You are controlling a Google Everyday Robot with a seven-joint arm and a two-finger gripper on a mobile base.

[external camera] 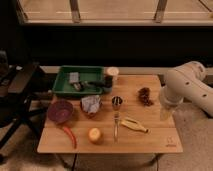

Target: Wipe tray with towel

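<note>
The green tray (64,86) sits at the table's back left with a grey block (74,78) and some dark items inside. The crumpled grey-blue towel (91,104) lies in a reddish bowl just in front of the tray. My white arm (187,87) comes in from the right. My gripper (166,112) hangs at the arm's lower end, over the table's right edge and far from the towel and tray. I see nothing in the gripper.
On the wooden table (155,142): a purple bowl (61,111), a red chili (69,135), an orange (95,135), a banana (134,125), a metal cup (117,102), a utensil (116,126), a brown cluster (146,96), a paper cup (112,75). A black chair (17,95) stands left.
</note>
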